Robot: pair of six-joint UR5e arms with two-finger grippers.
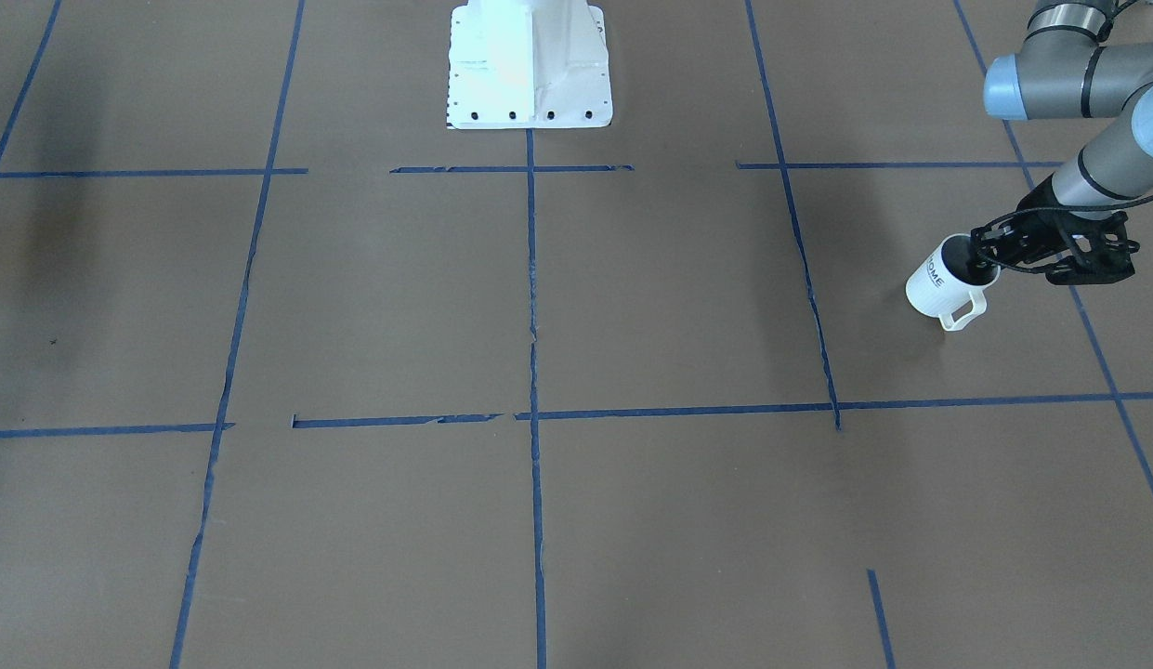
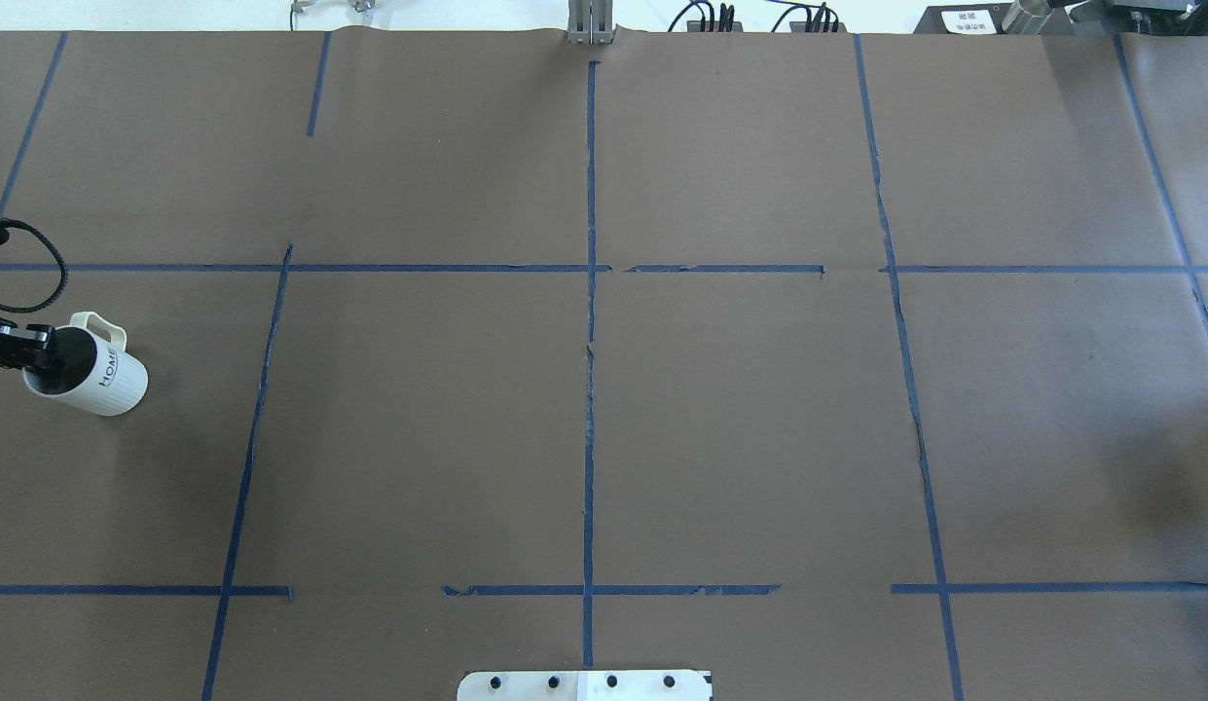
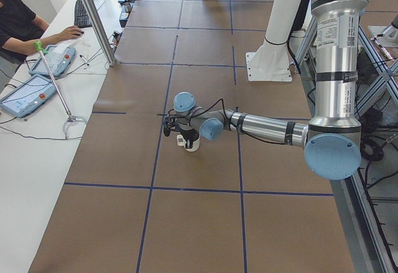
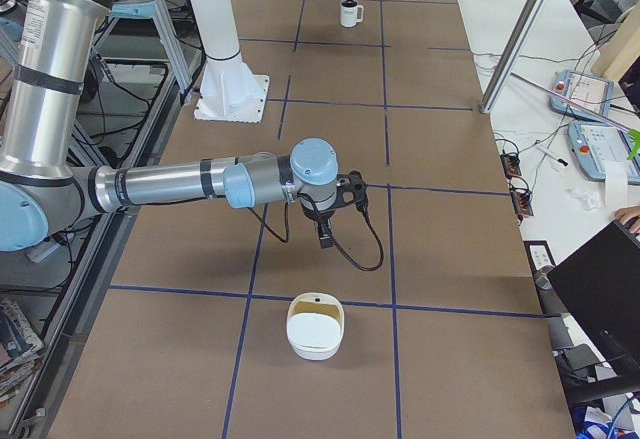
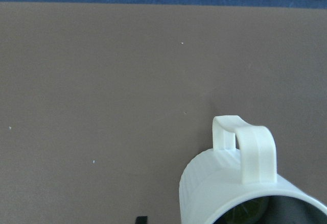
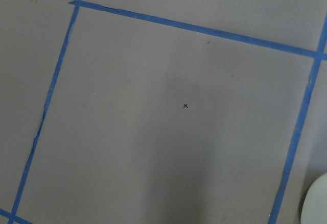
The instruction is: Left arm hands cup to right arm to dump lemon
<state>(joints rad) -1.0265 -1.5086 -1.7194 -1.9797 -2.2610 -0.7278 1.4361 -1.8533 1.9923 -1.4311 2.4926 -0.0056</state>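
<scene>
At the surface's left end, the left arm reaches down and the left claw is closing on the cup at its rim, with one finger seemingly inside the mouth and one outside. That rim grip leaves the ribbed wall and the handle free, which should give the other arm something to take at the hand-over. It should also keep the cup upright, so nothing spills early. Whether the base touches the surface or hangs just above it cannot be told.

The right arm hangs well apart, toward the opposite end. The right claw points down near a white bowl, likely the dumping place. Only the side view shows that claw, so wide or narrow cannot be told.

The lemon is barely seen: a dull yellow-green patch in the cup's dark mouth, cut off by the wrist view's lower edge. The overhead view crops the left arm almost entirely and misses the right arm.
</scene>
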